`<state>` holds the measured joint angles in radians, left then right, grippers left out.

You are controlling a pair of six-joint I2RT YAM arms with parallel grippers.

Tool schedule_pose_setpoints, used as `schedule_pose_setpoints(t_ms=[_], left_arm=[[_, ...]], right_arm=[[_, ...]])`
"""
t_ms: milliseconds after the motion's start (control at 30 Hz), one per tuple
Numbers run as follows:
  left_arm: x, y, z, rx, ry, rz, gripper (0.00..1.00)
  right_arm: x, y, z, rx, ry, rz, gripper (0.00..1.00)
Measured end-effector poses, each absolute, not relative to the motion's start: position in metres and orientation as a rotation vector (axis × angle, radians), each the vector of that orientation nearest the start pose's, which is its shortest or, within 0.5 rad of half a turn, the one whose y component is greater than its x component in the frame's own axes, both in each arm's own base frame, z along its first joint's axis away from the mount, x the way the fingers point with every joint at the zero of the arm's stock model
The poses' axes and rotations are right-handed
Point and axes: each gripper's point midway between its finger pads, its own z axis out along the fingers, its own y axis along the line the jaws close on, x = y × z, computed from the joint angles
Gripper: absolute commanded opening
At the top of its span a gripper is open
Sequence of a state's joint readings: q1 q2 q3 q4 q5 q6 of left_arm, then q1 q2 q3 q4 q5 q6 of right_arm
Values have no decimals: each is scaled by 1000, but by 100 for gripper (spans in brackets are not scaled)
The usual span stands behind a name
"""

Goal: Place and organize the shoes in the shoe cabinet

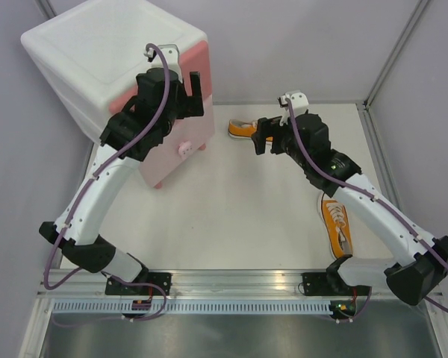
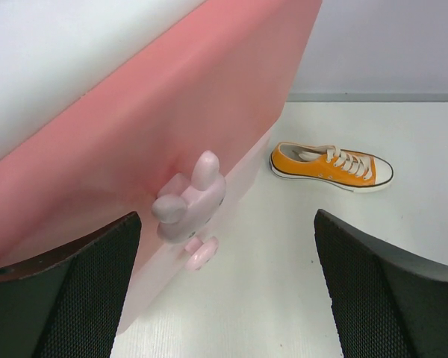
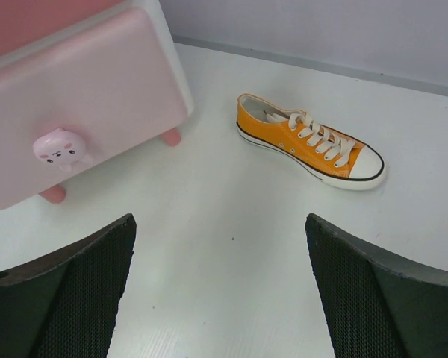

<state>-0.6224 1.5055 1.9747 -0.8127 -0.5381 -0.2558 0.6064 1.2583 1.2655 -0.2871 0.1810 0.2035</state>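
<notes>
The right gripper (image 3: 220,287) is released and empty, near the orange sneaker (image 3: 310,142), which stands on the counter (image 3: 231,246) beside the shoe cabinet (image 3: 97,89). The left gripper (image 2: 224,291) is released too. The sneaker looks light, with soft canvas; better to take it across the stiffer sole.

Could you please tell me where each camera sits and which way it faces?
Top external: fixed above and behind the arm bases, looking down over the table at the shoe cabinet; left arm and right arm show whole.
Left wrist: on the left arm, close to the cabinet's pink front and a bunny knob; its jaws, wide apart, fill the bottom corners.
Right wrist: on the right arm, angled down at the lower drawer and the orange shoe; jaws likewise.
Shared: that orange shoe, beside the cabinet, shows in all three views.
</notes>
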Motion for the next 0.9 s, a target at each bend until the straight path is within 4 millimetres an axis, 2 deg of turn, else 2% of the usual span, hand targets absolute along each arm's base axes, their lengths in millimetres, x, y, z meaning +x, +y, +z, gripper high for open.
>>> schedule_pose_setpoints(t_ms=[267,467,667,900], left_arm=[[378,-167,425,58,1882,-141,100],[388,-175,413,146,1915,-175,99],[388,-177,411,209,1924,-183,99],[385,-181,410,272,1933,-221,89]], right_arm=[[346,212,311,-289,1859,395,98],[343,217,310,-328,1856,430,98],[336,216,311,-349,1844,441,98],[333,214,313,-354,1835,439,98]])
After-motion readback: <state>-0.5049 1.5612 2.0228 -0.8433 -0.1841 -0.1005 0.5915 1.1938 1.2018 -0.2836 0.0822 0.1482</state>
